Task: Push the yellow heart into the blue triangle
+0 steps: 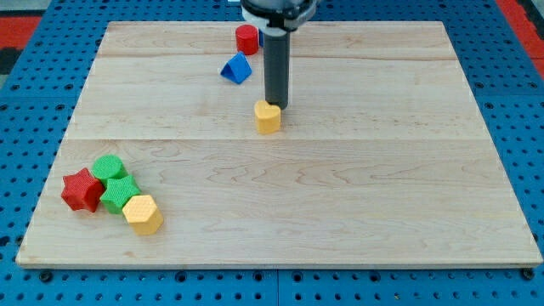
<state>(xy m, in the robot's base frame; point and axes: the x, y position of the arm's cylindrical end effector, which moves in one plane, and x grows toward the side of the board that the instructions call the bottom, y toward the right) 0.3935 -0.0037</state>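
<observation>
The yellow heart (267, 116) lies near the middle of the wooden board, slightly towards the view's top. The blue triangle (237, 68) lies up and to the left of it, a short gap away. My tip (276, 105) stands right at the heart's upper right edge, touching or almost touching it. The rod rises straight up from there to the arm at the view's top.
A red cylinder (247, 38) stands just above the blue triangle. At the bottom left lie a red star (82, 189), a green cylinder (108, 167), a green block (120, 193) and a yellow hexagon (143, 213), clustered together. The board's edges (272, 265) border blue pegboard.
</observation>
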